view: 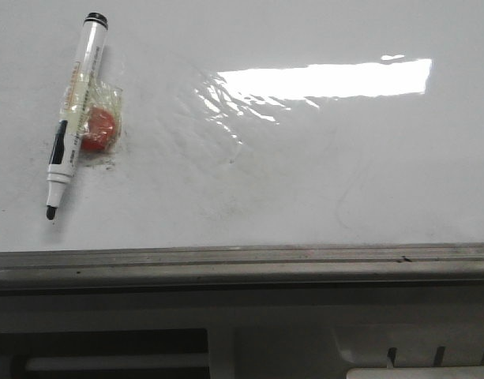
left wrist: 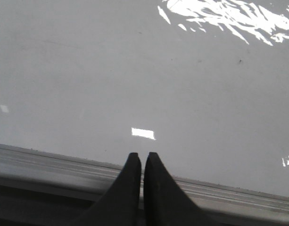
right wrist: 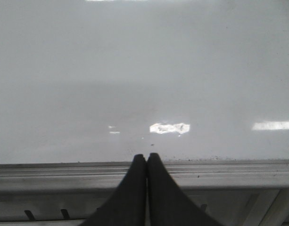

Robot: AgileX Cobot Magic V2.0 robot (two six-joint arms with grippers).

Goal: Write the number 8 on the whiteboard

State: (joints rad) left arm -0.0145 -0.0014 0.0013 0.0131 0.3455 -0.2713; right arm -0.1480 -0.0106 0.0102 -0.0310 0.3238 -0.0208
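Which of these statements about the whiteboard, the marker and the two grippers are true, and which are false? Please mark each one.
1. The marker pen lies on the whiteboard with its cap off. True.
2. A number 8 is already drawn on the board. False: only faint smudges show.
3. The left gripper holds the marker. False: it is shut and holds nothing.
4. The right gripper is shut, above the board's edge rail. True.
5. A red object in clear wrapping lies beside the marker. True.
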